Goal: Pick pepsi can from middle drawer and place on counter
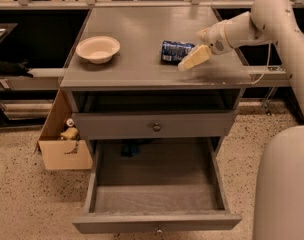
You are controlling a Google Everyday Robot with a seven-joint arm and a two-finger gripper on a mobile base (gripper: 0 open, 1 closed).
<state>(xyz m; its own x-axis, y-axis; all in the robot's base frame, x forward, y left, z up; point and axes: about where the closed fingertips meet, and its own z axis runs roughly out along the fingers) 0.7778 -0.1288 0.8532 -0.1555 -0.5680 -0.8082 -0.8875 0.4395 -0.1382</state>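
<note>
Drawer (157, 221) nearest, pulled fully out, with no can showing on its floor. Above it, past a shut drawer front (152, 126), the counter (142, 19) carries the can (174, 50). The can lies on its side right of centre, long axis running left to right, well apart from the bowl (98, 49) at the left. The gripper (194, 55) sits at the can's right end, reaching in from the right, low over the counter, and the can stretches leftward from it. The gripper is open and loose of the can. The placing looks all but done. What remains is probably a clean retreat rightward, along the can's axis, so it doesn't roll.
</note>
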